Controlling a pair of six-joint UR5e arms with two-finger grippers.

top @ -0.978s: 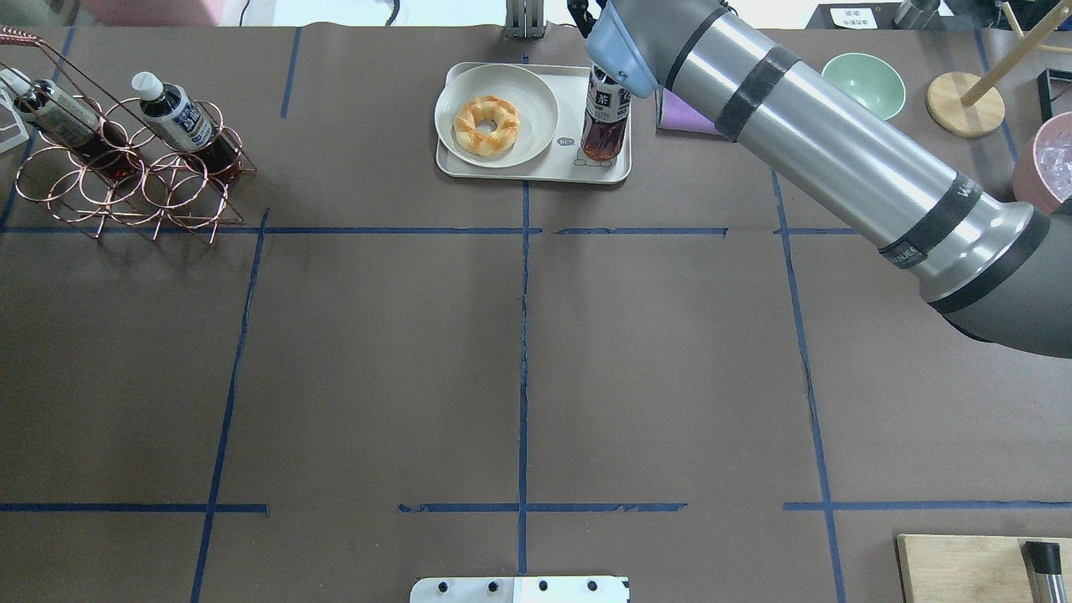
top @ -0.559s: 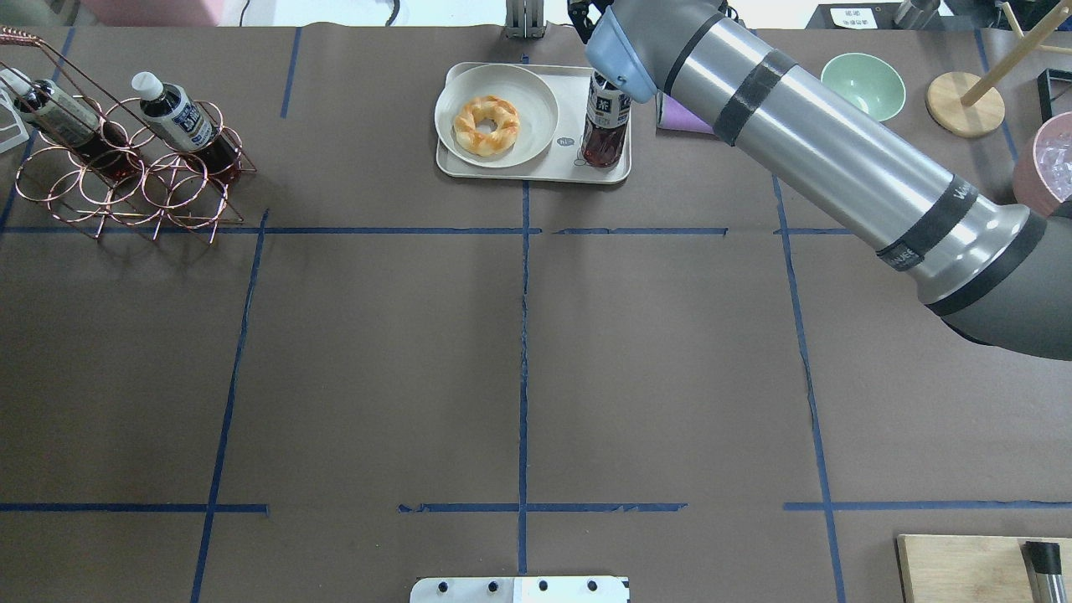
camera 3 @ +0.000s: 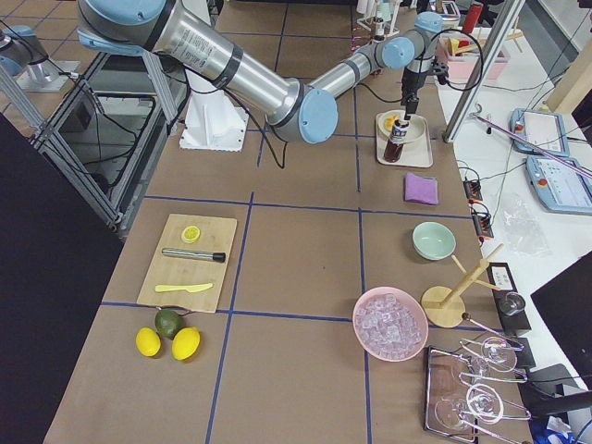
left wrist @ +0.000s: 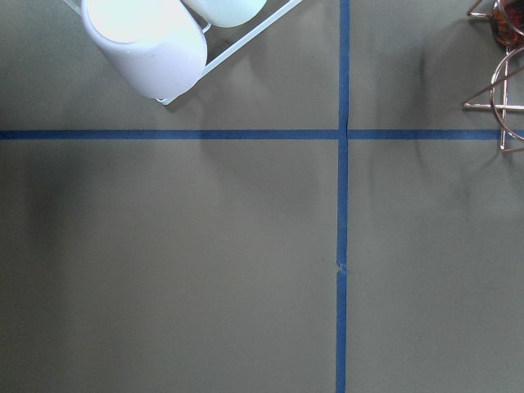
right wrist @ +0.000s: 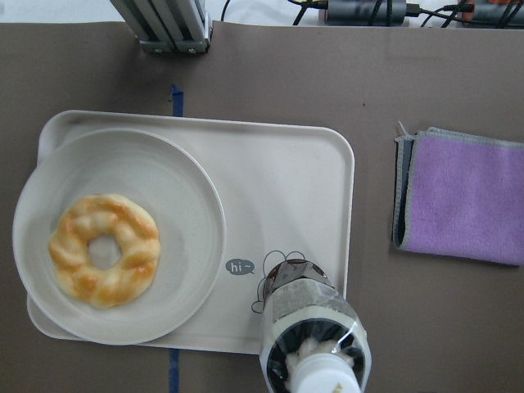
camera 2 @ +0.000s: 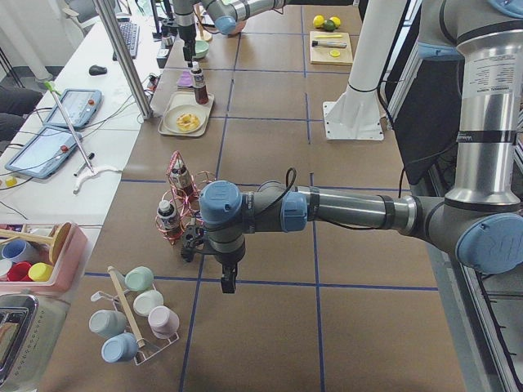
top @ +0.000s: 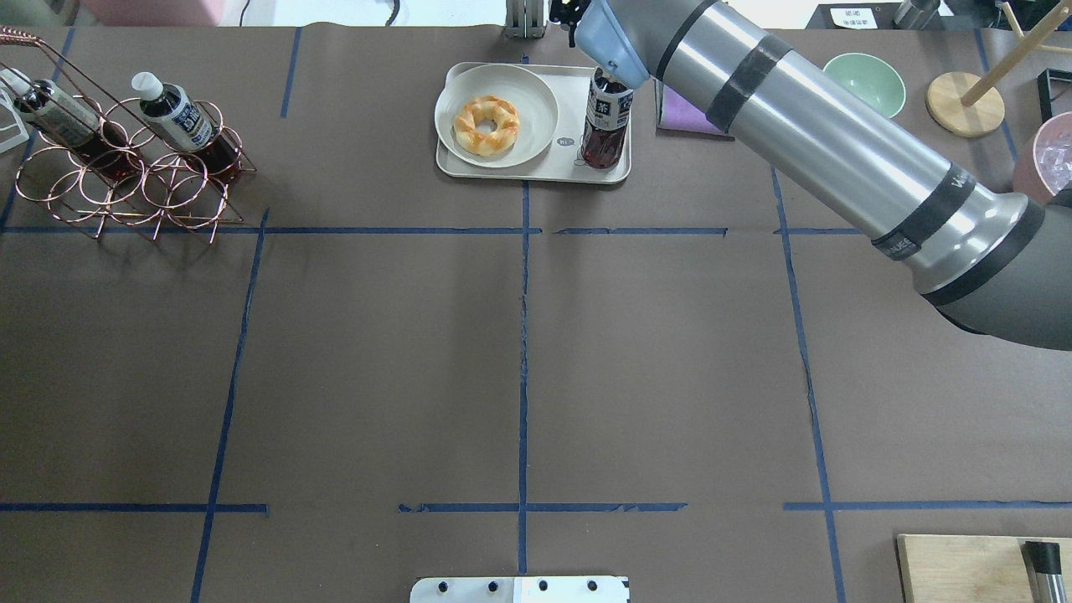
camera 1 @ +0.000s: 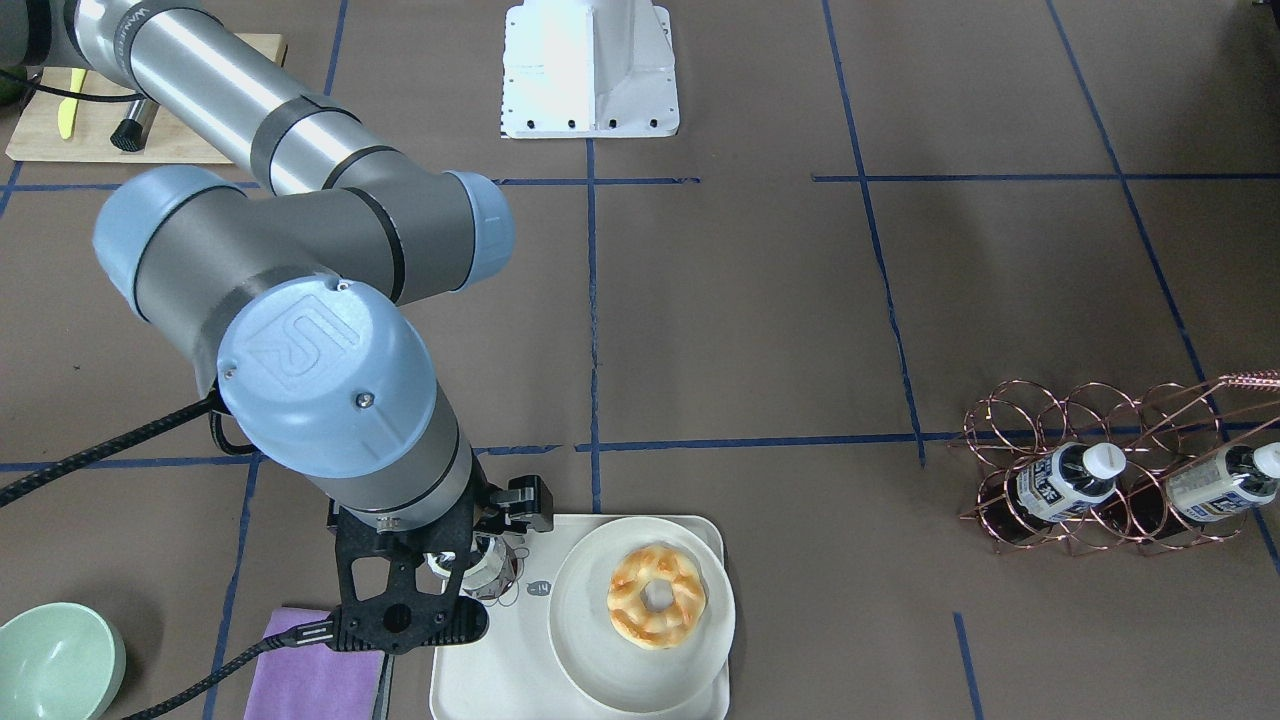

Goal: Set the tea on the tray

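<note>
The tea bottle (top: 606,121) stands upright on the right end of the cream tray (top: 536,170), over the little bear drawing. It also shows in the right wrist view (right wrist: 315,336) and the front view (camera 1: 490,575). My right gripper (camera 1: 498,540) hangs just above its white cap with the fingers apart, not holding it. Two more tea bottles (top: 180,117) lie in the copper wire rack (top: 126,188) at the far left. My left gripper (camera 2: 228,282) points down at bare table near that rack. I cannot tell if it is open.
A round white plate with a doughnut (top: 487,124) fills the tray's left part. A purple cloth (top: 682,113), a green bowl (top: 864,84), a wooden stand (top: 963,105) and a pink ice bowl (top: 1047,159) lie to the right. A wooden board (top: 963,569) is at the near right.
My right wrist has drawn back a little, up and toward the table's far edge. The tea bottle has stayed standing on the tray.
</note>
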